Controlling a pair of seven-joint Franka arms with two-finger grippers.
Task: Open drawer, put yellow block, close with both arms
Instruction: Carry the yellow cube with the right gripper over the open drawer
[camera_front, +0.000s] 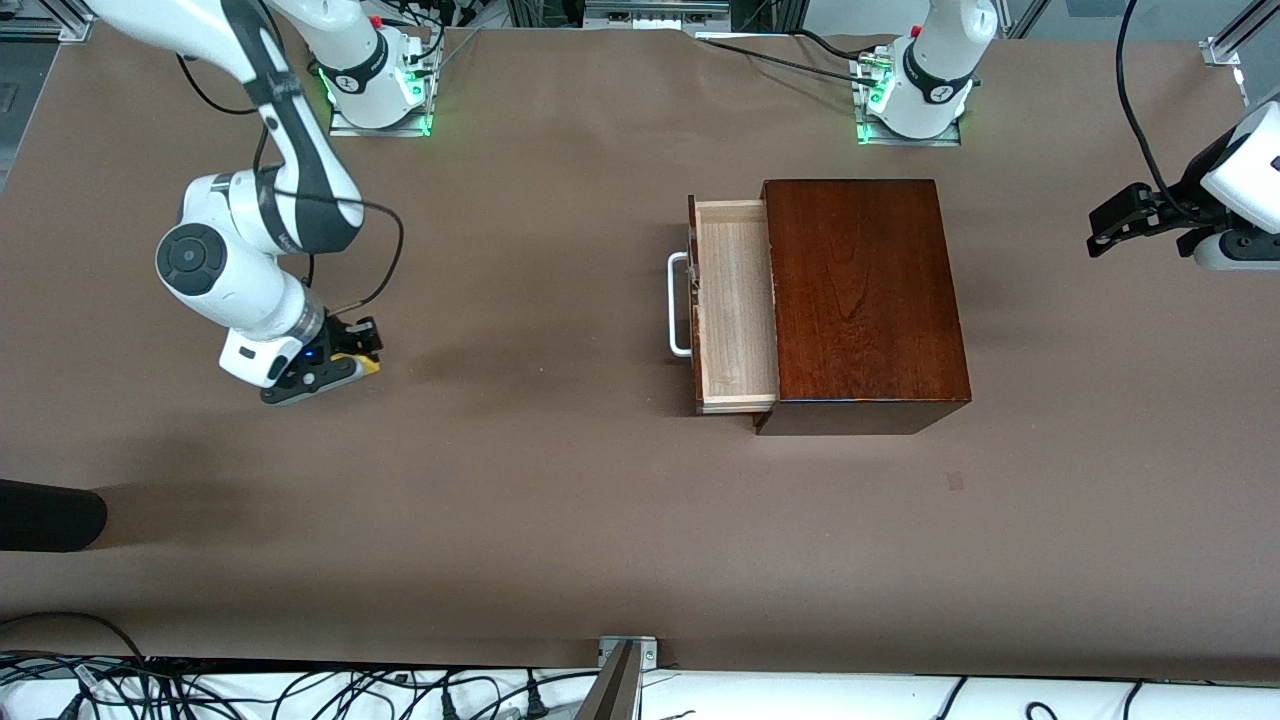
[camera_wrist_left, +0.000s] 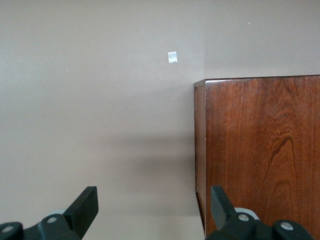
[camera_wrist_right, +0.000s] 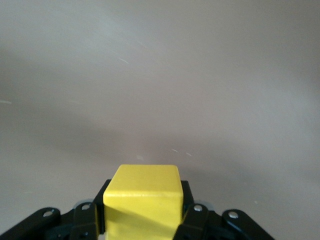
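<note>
Right gripper (camera_front: 335, 368) at the front view's left middle, clenched on the yellow block (camera_wrist_right: 143, 202), cube face plain only in the right wrist view, drawer (camera_front: 735, 300) open at centre, left gripper (camera_wrist_left: 155, 207) spread wide beside the mahogany box (camera_wrist_left: 260, 150), empty.

The pale light-wood drawer (camera_front: 735, 300) with its white U-shaped bar handle (camera_front: 678, 305) stands pulled partway out of the glossy dark mahogany box (camera_front: 860, 300), its tray bare. The small bright yellow cube (camera_wrist_right: 143, 202) sits clamped between the right gripper's (camera_front: 345, 365) black fingers, low over the brown tabletop toward the right arm's end.
</note>
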